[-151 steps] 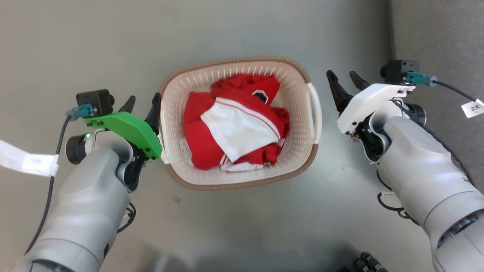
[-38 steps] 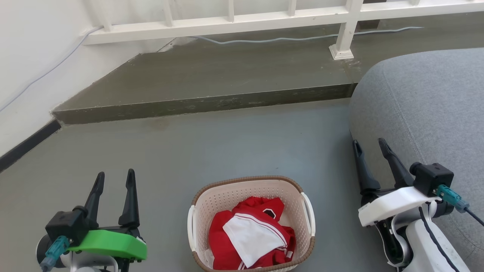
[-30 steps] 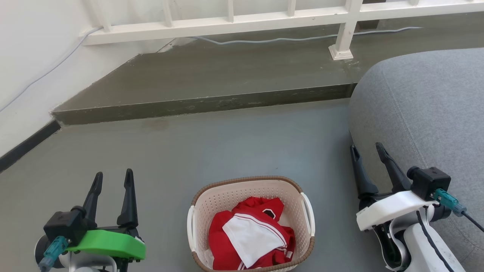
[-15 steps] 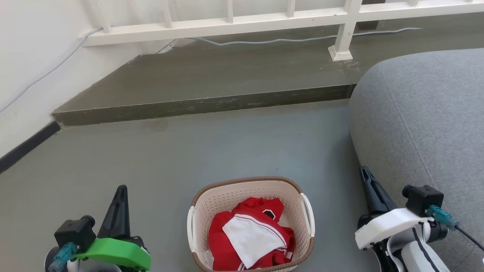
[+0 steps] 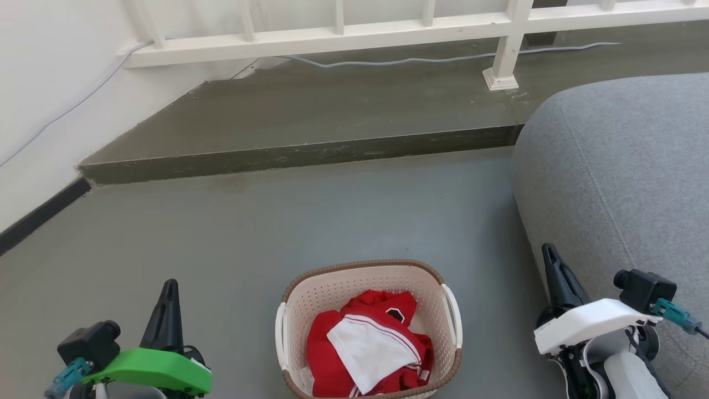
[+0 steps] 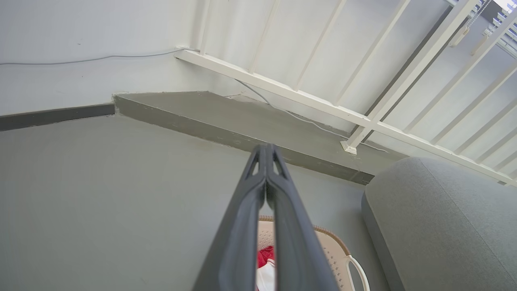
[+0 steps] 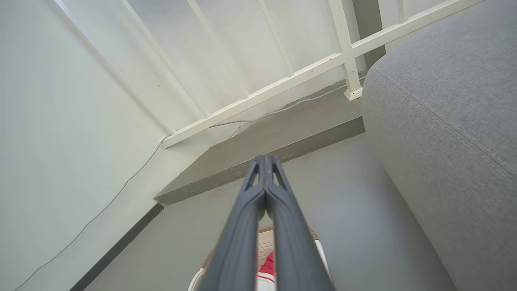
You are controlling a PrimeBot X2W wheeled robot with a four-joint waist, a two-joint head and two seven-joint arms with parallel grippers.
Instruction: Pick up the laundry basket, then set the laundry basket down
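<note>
Both claws are pinched fully closed and empty. I've got the left gripper [image 5: 168, 291] and right gripper [image 5: 551, 256] pointing up. The laundry basket [image 5: 332, 291] sits on the floor [image 5: 332, 210] between them, apart from each, with red and white clothes [image 5: 360, 346] inside.

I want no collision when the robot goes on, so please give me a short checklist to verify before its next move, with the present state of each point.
1. The laundry basket stands upright on the floor: ok.
2. The left pincer is shut, empty, apart from the basket: ok.
3. The right pincer is shut, empty, apart from the basket: ok.
4. The red and white clothes lie inside, none over the rim: ok.
5. Gap between the right pincer and the grey sofa: cannot tell.
</note>
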